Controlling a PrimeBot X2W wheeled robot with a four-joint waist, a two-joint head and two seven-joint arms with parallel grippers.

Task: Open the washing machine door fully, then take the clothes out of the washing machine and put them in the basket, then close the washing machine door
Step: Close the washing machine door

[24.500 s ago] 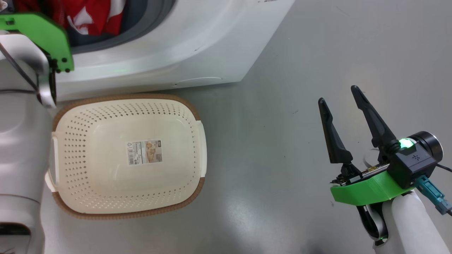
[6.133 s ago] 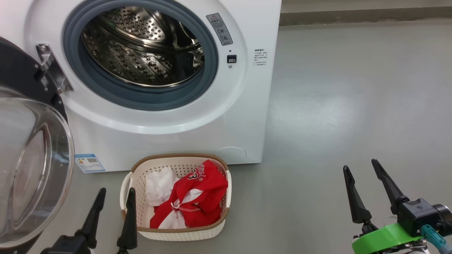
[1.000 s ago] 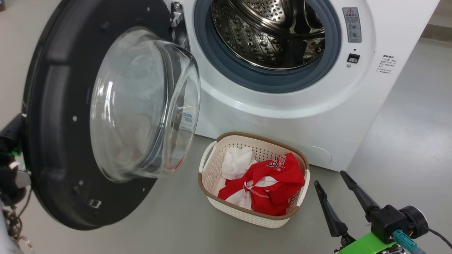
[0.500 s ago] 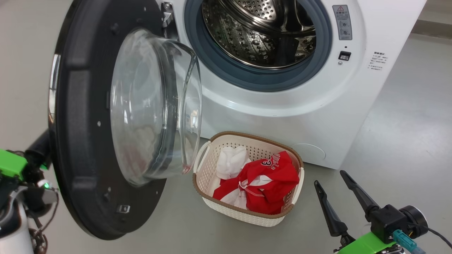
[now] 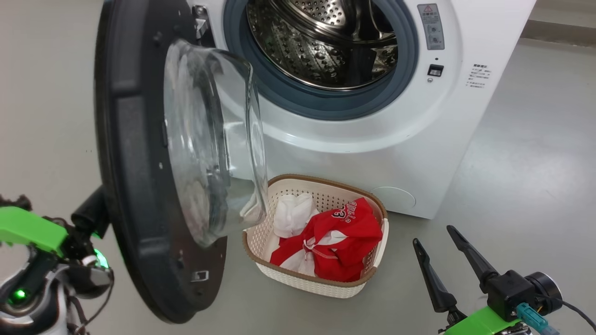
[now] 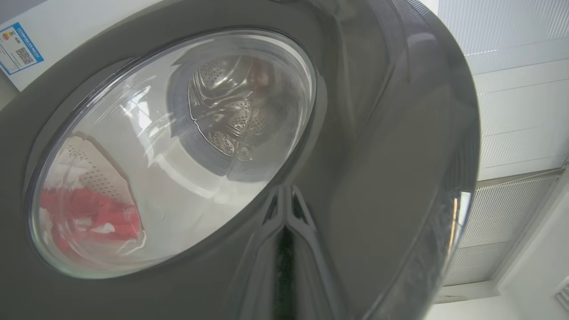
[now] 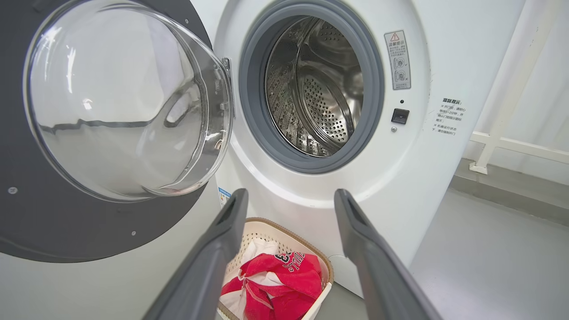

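The washing machine (image 5: pixel 372 149) stands with its steel drum (image 5: pixel 321 42) bare. Its door (image 5: pixel 135 186) is half swung, edge-on to me, with the glass bowl (image 5: pixel 209 149) facing the opening. My left gripper (image 6: pixel 284 231) is shut with its tips against the door's glossy outer face (image 6: pixel 378 133). In the head view its dark fingers (image 5: pixel 91 213) disappear behind the rim. The clothes (image 5: pixel 335 237), red with white pieces, lie in the basket (image 5: pixel 302 281) under the opening. My right gripper (image 5: pixel 433 235) hovers open at the lower right, right of the basket, holding nothing. The right wrist view shows the door (image 7: pixel 66 231), drum (image 7: pixel 320 89) and clothes (image 7: pixel 284 275).
Grey floor (image 5: pixel 521 153) stretches out to the machine's right. The door's lower edge hangs close over the basket's left side. A white railing (image 7: pixel 502 102) stands beyond the machine. A blue label (image 6: pixel 18 49) marks the machine's lower corner.
The door has swung further toward the machine's opening, with my left arm following behind it. The head camera has shifted too. My right gripper stays open in place.
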